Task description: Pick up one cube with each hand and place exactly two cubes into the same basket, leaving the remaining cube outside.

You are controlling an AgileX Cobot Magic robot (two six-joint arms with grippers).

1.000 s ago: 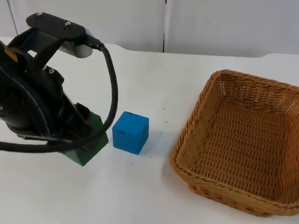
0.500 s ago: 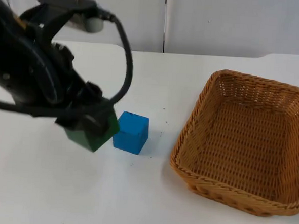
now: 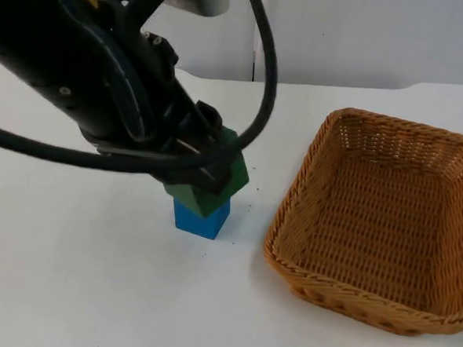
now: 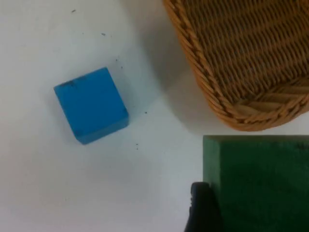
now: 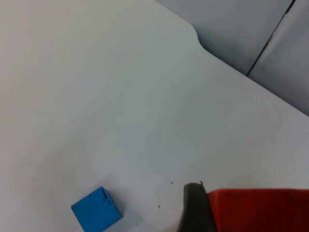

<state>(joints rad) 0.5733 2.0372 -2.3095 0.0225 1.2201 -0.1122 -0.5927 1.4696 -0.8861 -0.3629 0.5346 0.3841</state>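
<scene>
My left gripper (image 3: 210,171) is shut on a green cube (image 3: 215,184) and holds it in the air, well above the table, in front of a blue cube (image 3: 202,218) that lies on it. A wicker basket (image 3: 342,294) with nothing in it sits to the right. In the left wrist view the green cube (image 4: 256,179) sits against a black fingertip (image 4: 203,210), with the blue cube (image 4: 91,105) to its upper left and the basket's rim (image 4: 212,92) above it. My right gripper (image 5: 256,215) is shut on a red cube (image 5: 260,208), high over the table, with the blue cube (image 5: 95,209) far below.
The white table (image 3: 91,291) spreads out in front of and left of the blue cube. A grey partition wall (image 3: 365,40) closes off the far edge. The left arm's bulk covers the table's left back part.
The left gripper has risen off the table with the green cube and swung right, from beside the blue cube to in front of it, nearer the basket.
</scene>
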